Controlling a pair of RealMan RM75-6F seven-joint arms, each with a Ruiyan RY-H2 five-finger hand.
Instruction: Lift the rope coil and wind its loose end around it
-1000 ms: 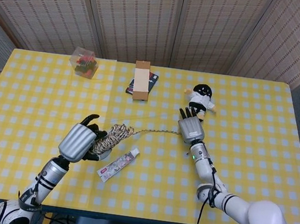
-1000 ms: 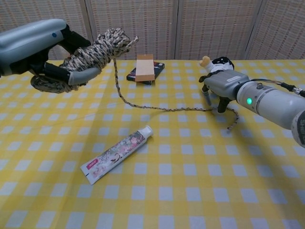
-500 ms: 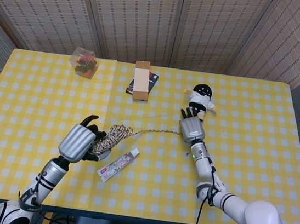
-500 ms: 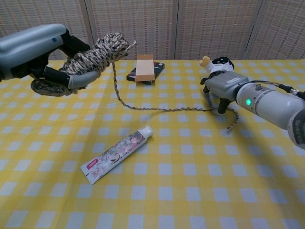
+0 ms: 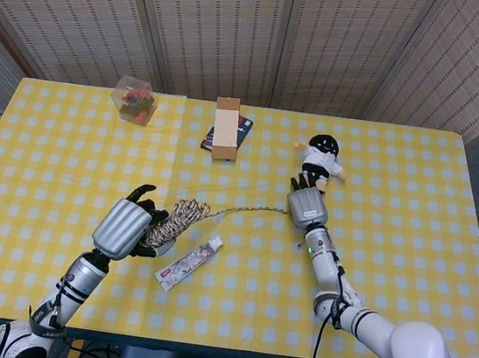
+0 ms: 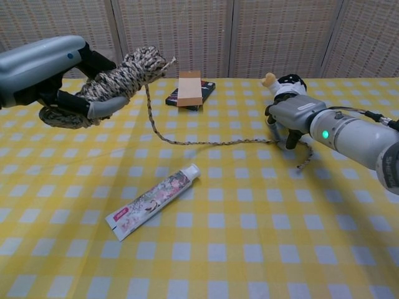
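Note:
My left hand [image 5: 123, 227] grips the speckled rope coil [image 5: 177, 219] and holds it lifted above the table's left side; in the chest view the coil [image 6: 118, 78] sits high in that hand [image 6: 56, 68]. The loose end [image 6: 218, 142] drops from the coil and runs almost straight across the yellow checked cloth to my right hand [image 6: 296, 115]. That hand [image 5: 306, 207] is palm down, its fingers curled over the strand at table level. A short tail [image 6: 305, 161] lies past it.
A toothpaste tube [image 6: 153, 202] lies in front of the strand, near the table's middle. A tan box on a dark book [image 5: 225, 129] and a small doll [image 5: 319, 154] sit behind the rope. A clear box of red pieces [image 5: 134, 99] stands far left.
The right hand's fingers have curled down over the strand. The rope between the two hands has kept about the same shape. The left hand and coil have shifted only slightly.

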